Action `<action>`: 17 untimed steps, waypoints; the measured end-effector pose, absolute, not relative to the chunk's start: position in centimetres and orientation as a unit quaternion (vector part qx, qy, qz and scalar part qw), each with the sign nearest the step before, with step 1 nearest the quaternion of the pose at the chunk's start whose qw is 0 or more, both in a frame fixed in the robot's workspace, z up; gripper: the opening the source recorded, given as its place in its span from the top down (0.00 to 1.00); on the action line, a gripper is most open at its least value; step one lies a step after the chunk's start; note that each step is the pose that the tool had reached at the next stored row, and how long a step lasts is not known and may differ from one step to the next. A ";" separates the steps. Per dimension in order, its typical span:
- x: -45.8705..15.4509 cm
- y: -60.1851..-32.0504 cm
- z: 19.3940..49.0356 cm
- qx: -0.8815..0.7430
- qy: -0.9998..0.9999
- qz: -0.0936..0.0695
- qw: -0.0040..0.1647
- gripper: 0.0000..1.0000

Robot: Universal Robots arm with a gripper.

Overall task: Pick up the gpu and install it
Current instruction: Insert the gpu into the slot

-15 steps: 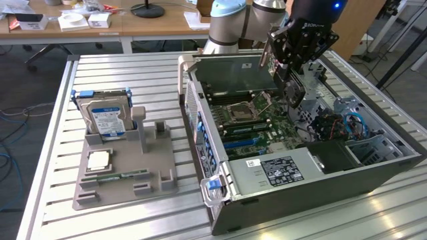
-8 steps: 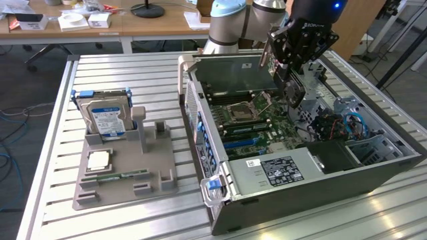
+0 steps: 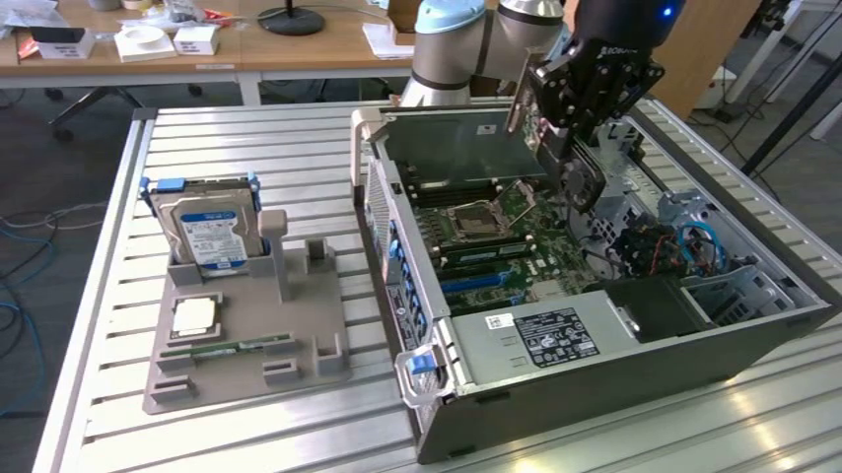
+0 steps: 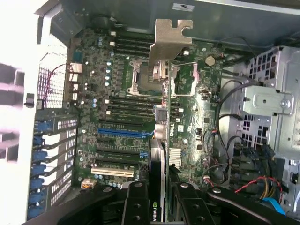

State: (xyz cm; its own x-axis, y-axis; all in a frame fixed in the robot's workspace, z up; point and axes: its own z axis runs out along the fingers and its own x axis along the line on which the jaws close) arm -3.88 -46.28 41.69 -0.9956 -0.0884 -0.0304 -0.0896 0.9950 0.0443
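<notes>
gpu: one, dark card [image 4: 158,159] with a silver bracket [image 4: 171,40], seen edge-on and hanging over the motherboard [image 4: 117,93] inside the open case [image 3: 658,370]
Seating: apparently not in a slot; whether its lower edge touches the board is hard to tell
tool: one [image 4: 159,194], pinching the gpu across its faces at the end away from the bracket
Slots: one blue [image 4: 124,133] and one cream [image 4: 112,172] among several black ones, beside the card's line
Risk, alignment: if the card comes down off the slot's line, its edge could strike board parts or jam
Risk, bracket: the silver end could catch the case wall and lever the card in the grip
Risk, cables: loose black cables [image 4: 225,108] lie near and could snag
Stand: one grey [image 3: 315,335] on the slatted surface [image 3: 263,138], well apart from the case
On stand: one hard drive [image 3: 208,232] upright, one RAM stick [image 3: 237,347] flat, one square chip [image 3: 195,315]
</notes>
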 end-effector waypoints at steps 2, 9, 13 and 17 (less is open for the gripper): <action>-3.9 -46.3 41.7 -0.063 0.998 0.023 0.014 0.74; -3.9 -46.3 41.6 -0.126 0.992 0.023 0.012 0.74; -3.9 -46.3 41.6 -0.162 0.986 0.023 0.011 0.74; -3.9 -46.3 41.6 -0.198 0.980 0.024 0.011 0.74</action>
